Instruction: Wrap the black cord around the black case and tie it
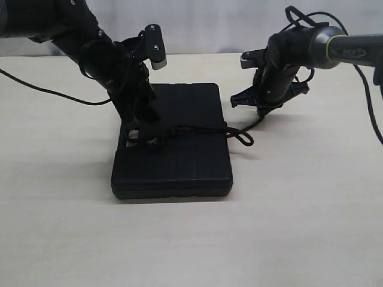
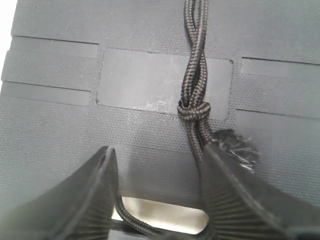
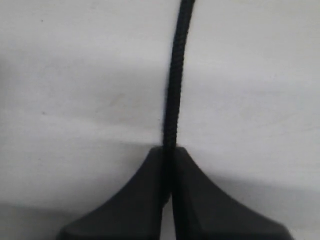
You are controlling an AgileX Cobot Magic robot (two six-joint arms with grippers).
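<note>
right gripper [image 3: 169,151] clenched on the black cord [image 3: 175,75] running out from its tips, left gripper [image 2: 157,150] released, spread over the black case [image 2: 60,130], cord's knot [image 2: 194,109] just ahead of one finger [image 2: 235,200]

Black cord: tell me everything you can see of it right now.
The black cord is thin, braided, matte. Two strands lie twisted together across the lid of the black case, meeting in a small knot with a frayed grey tuft past it. One strand crosses the handle cutout. The open left gripper straddles that end without clamping it. Off the case's right edge in the exterior view the cord makes a slack loop, then rises to the right gripper, shut on it.
</note>
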